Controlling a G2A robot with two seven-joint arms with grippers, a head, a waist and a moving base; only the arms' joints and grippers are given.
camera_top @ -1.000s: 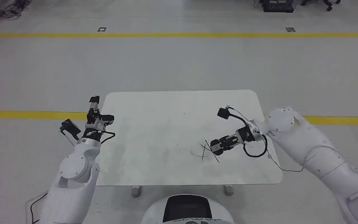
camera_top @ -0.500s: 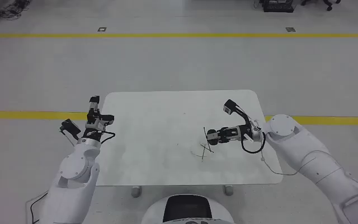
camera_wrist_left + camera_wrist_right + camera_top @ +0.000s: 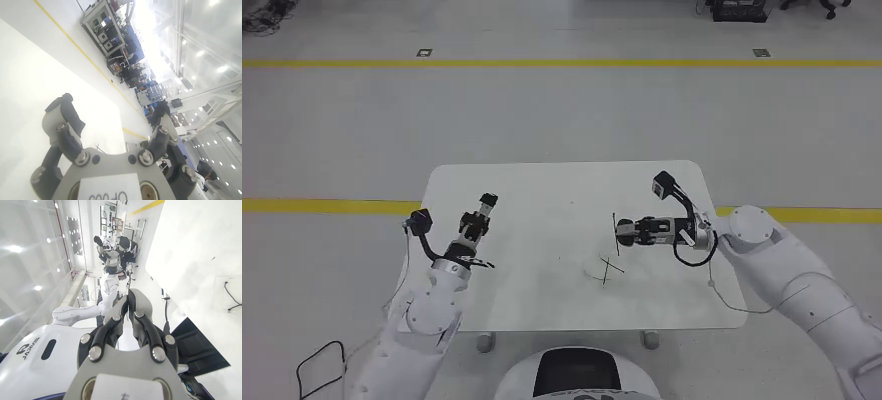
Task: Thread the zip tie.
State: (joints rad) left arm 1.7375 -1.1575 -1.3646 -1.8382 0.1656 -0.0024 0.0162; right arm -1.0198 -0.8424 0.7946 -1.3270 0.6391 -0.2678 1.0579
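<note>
Black zip tie (image 3: pixel 614 220) barely visible in closed right pincer (image 3: pixel 621 232), left pincer (image 3: pixel 114 101) agape

Two crossed zip ties (image 3: pixel 610 268) are laid on the right half of the table (image 3: pixel 542 190). Another zip tie (image 3: pixel 615 226) is held just behind them

Top cam high on robot, straight down over whole white rounded-corner desk (image 3: pixel 562 190); left wrist cam tight behind left grey-and-black gripper (image 3: pixel 113 102), skimming along desk; right wrist cam tight behind right grey-and-black gripper (image 3: pixel 128 298), facing white left arm (image 3: pixel 109 285) past desk's edge; desk common to all.
</note>
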